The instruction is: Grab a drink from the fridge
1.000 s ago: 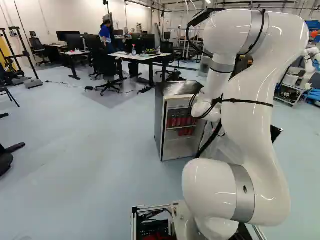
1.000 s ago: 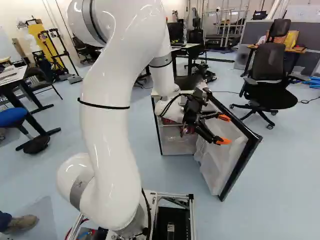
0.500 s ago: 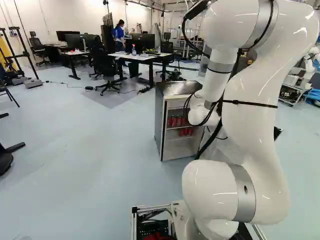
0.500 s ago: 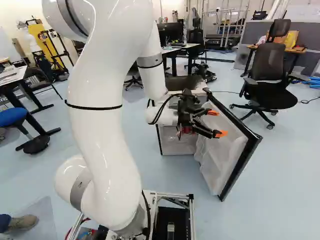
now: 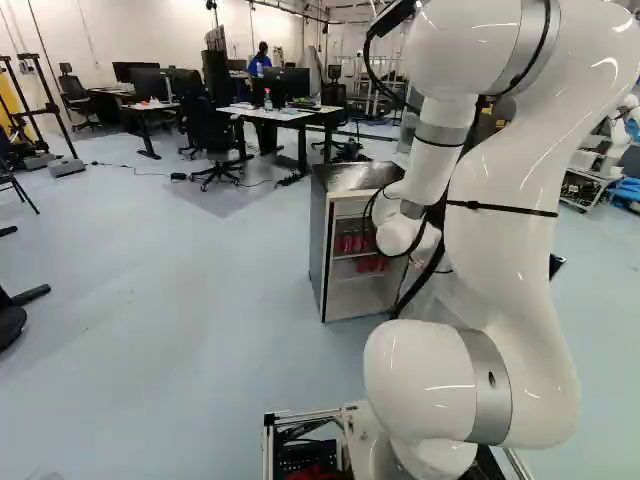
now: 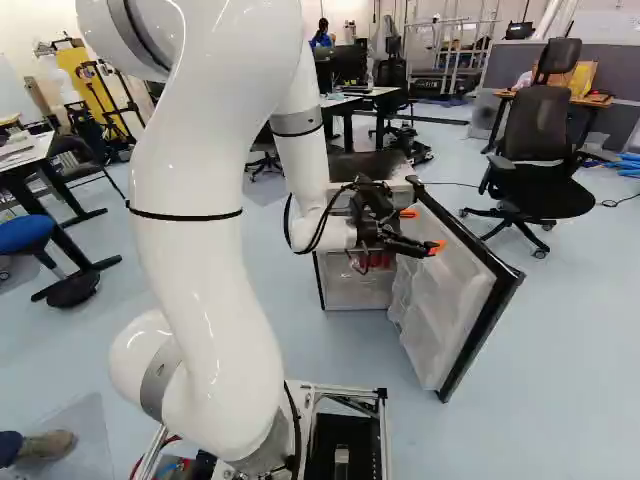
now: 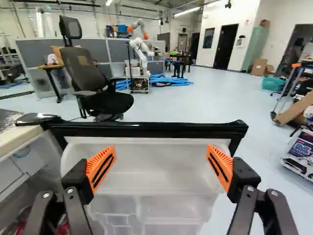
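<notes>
- A black office chair (image 7: 87,68), standing near a grey partition (image 7: 30,51).
- A blue-topped stool (image 6: 22,233) beside a table (image 6: 28,150), over at the left of the right base view.
- A white-topped desk (image 5: 290,116) with what looks like a spray bottle (image 5: 267,100) on it, a dark monitor (image 5: 288,83) near.
- Another robot (image 7: 139,46) on a cart (image 7: 140,84), blue tubes (image 7: 171,82) lying on the floor just beside it.
- A cardboard box (image 7: 258,67) near a teal basket (image 7: 273,83).

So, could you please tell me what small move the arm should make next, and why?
I would probably turn the open pincer toward the red cans before reaching in. It faces the inner side of the open door and holds nothing, while the cans stand off to one side, on the shelves inside the fridge.
</notes>
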